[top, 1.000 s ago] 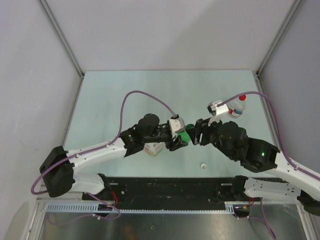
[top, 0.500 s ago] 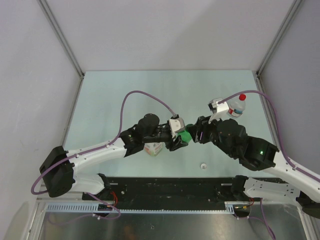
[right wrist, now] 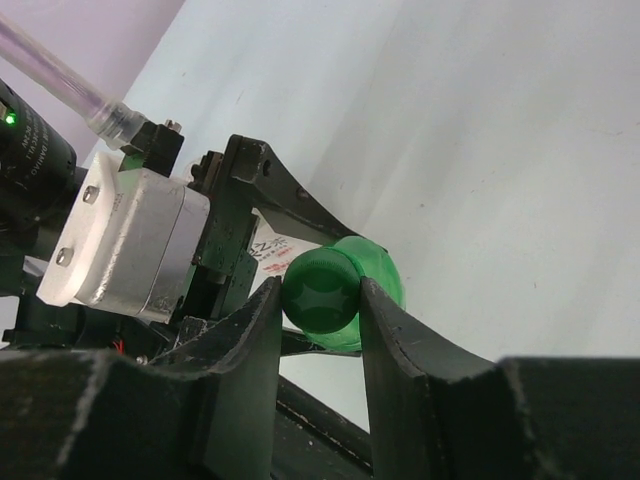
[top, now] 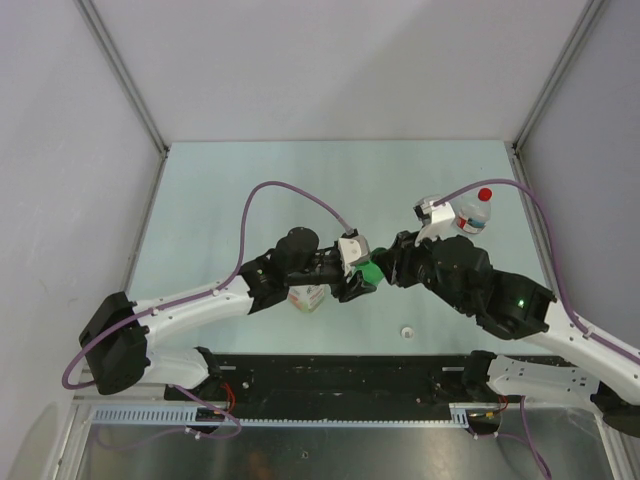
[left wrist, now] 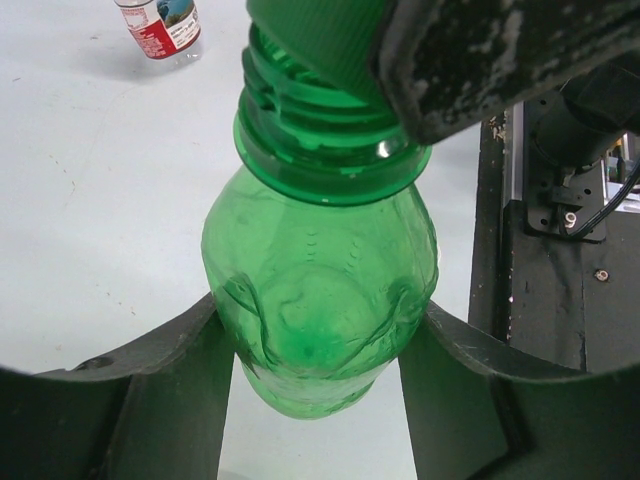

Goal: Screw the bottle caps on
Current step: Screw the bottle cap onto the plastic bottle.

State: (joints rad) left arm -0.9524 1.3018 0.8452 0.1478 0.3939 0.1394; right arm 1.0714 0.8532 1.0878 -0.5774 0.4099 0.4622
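So the green cap (right wrist: 322, 290) is the fiddly bit here. It's a tiny, light piece of hard plastic with a ribbed side. I'm guessing it's gripping fine on the ribs but popping sideways if it's pinched off-centre. The best hold is square across the side wall, which is pretty much what's happening.

The green bottle (left wrist: 320, 290) under it is looking thin and squashy, probably empty. Squeezing the body hard is likely just denting it, so I'd be going firm but not crushing.

The right gripper (right wrist: 322, 312) is set narrow around the cap. Both fingers (right wrist: 262, 340) are pressing on opposite sides of it, and nothing else is in there.

In the left wrist view the cap is sitting on top of the neck, maybe a bit crooked. The threads below it are showing, so I'm reckoning it isn't wound down yet.

The left gripper (left wrist: 315, 335) is clamping the bottle's body with the fingers fairly wide, one touching each side. It's pointing the neck at the right gripper, out over the middle of the table (top: 250, 190).

The white cap (top: 407, 331) is lying loose near the front edge. The red cap (top: 485, 194) is sitting on the small clear bottle (top: 470, 218) at the back right, and I can't tell how tight it is.
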